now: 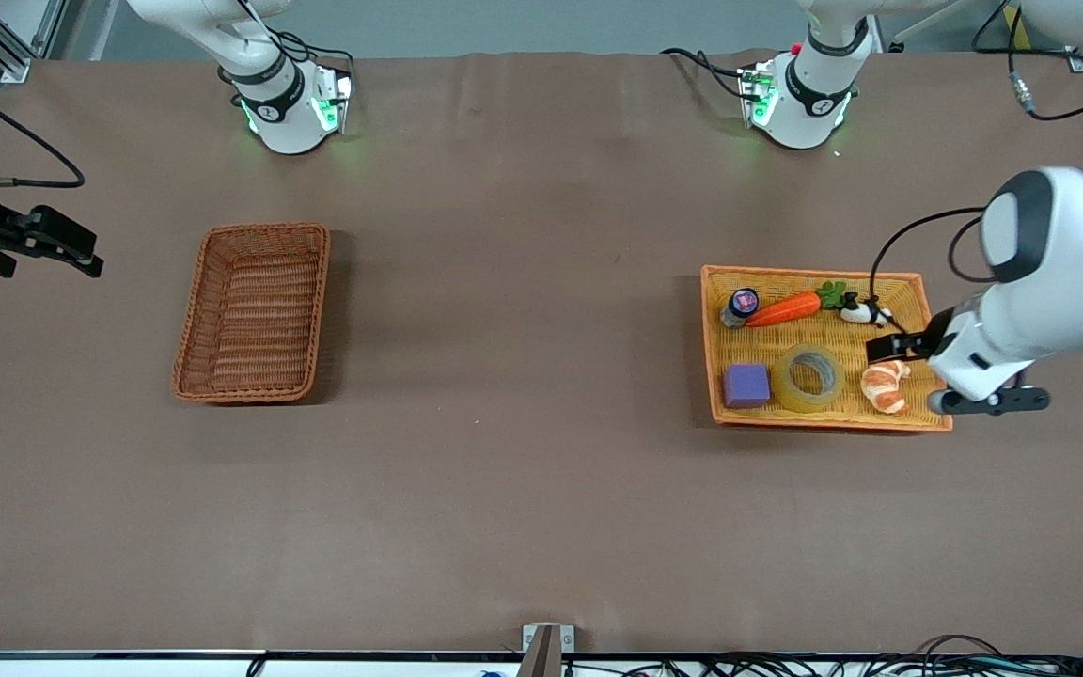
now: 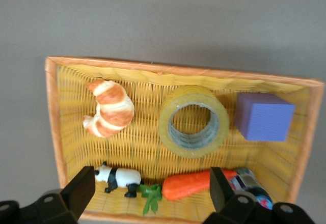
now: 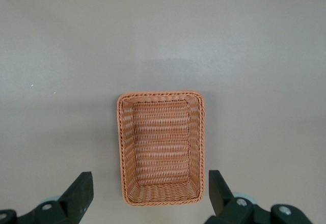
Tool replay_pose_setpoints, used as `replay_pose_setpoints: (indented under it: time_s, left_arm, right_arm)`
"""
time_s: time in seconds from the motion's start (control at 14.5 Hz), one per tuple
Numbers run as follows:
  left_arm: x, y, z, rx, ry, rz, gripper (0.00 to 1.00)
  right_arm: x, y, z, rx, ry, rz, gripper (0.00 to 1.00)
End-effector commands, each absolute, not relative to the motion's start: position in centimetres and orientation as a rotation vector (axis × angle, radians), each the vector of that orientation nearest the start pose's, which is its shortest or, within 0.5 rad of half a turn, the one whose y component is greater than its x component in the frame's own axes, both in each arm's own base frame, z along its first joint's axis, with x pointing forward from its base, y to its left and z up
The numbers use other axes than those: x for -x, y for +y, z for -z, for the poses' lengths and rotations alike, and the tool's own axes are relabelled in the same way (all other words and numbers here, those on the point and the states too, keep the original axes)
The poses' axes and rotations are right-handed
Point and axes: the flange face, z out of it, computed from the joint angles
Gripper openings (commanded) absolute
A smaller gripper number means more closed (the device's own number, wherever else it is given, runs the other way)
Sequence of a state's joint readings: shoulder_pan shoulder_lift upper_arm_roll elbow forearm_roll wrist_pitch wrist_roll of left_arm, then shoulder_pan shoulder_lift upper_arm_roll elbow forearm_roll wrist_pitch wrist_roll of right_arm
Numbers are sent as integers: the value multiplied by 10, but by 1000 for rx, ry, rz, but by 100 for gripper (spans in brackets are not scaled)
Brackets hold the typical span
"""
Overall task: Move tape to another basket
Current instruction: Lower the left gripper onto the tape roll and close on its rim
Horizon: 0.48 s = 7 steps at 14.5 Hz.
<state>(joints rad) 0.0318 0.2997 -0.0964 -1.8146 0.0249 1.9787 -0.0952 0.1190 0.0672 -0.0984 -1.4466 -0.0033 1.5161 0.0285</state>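
The tape (image 1: 810,377), a yellowish ring with a grey core, lies flat in the yellow-orange tray (image 1: 918,282), between a purple cube and a croissant. It also shows in the left wrist view (image 2: 193,121). My left gripper (image 1: 886,350) is open and empty, up over the tray near the panda and croissant; in its wrist view (image 2: 150,193) the jaws stand apart over the panda and carrot. The dark reddish-brown basket (image 1: 255,310) stands empty toward the right arm's end. My right gripper (image 1: 88,254) is open and waits high beside it, with the basket (image 3: 162,147) below.
The tray also holds a purple cube (image 1: 746,385), a croissant (image 1: 885,386), a carrot (image 1: 784,308), a panda figure (image 1: 866,311) and a small dark bottle (image 1: 742,305). Brown table (image 1: 523,423) lies between the basket and the tray.
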Motion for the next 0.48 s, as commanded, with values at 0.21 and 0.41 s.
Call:
replay_pose_setpoints:
  time_s: [0.21, 0.41]
  left_arm:
    - [-614, -37, -278, 3089, 53, -213, 100]
    - [-619, -38, -244, 3104, 56, -189, 100]
  right_arm:
    - [-563, 14, -641, 3134, 35, 14, 100]
    - [-562, 14, -641, 3134, 35, 2, 100]
